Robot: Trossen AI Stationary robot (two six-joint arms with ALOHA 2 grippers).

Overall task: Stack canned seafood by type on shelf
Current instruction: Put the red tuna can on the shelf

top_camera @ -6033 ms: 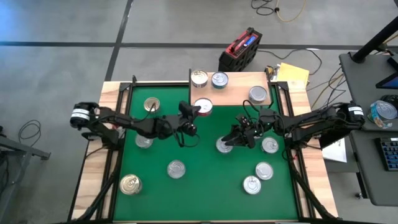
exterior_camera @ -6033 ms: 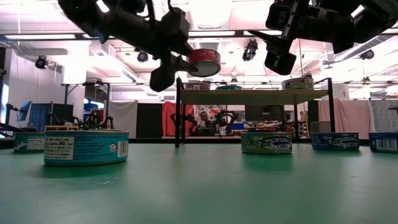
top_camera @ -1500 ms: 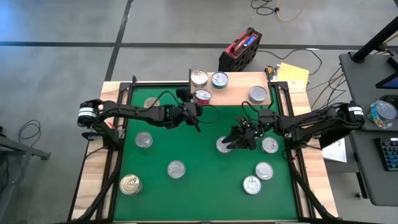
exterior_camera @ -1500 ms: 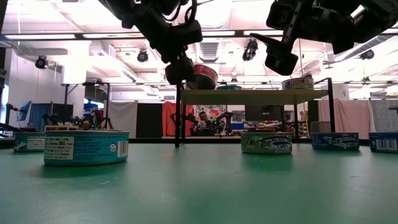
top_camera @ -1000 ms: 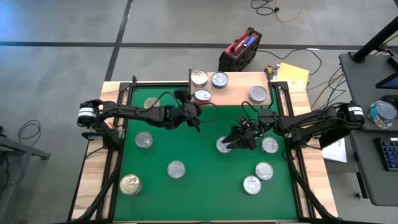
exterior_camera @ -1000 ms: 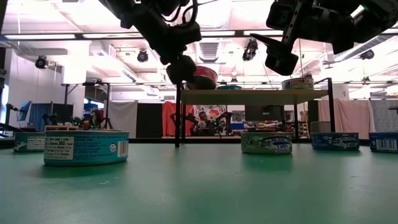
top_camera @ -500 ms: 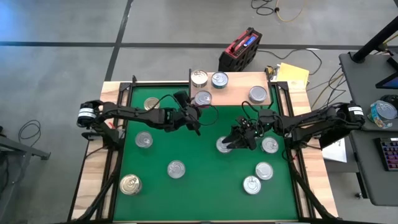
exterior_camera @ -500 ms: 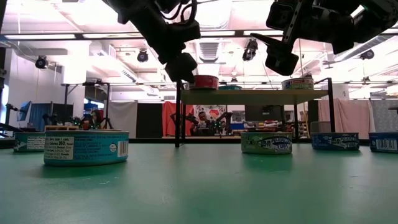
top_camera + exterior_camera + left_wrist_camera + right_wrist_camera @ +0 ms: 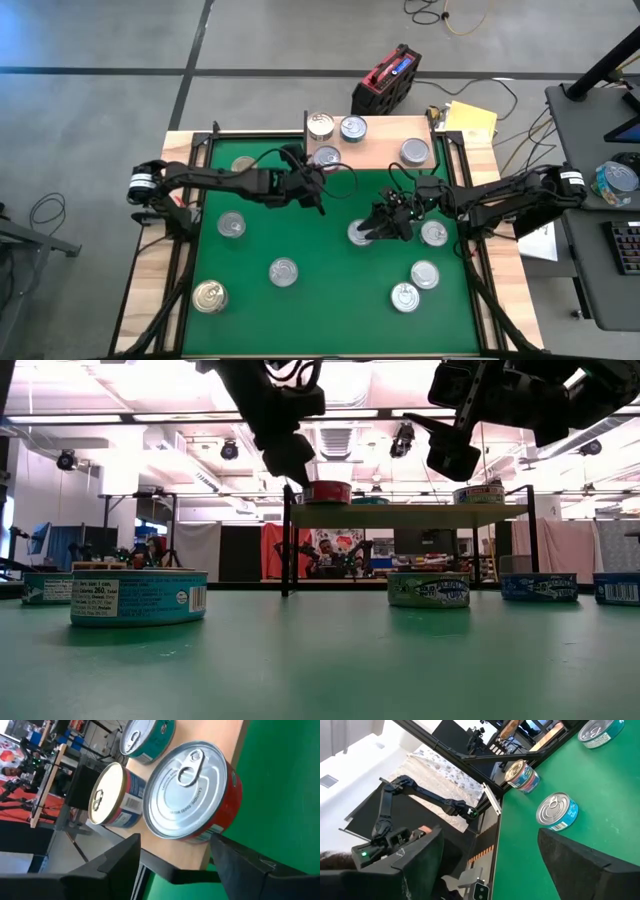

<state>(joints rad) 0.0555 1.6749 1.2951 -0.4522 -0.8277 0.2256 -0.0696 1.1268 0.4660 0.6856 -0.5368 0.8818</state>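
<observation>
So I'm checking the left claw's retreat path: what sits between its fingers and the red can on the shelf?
Nothing: in the left wrist view the left claw stands open just short of the red can on the shelf.

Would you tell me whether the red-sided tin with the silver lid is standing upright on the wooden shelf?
Upright: the red-sided silver-lidded tin sits flat on the light-wood shelf, pull-tab lid facing up, just beyond the left end effector's spread fingers.
</observation>
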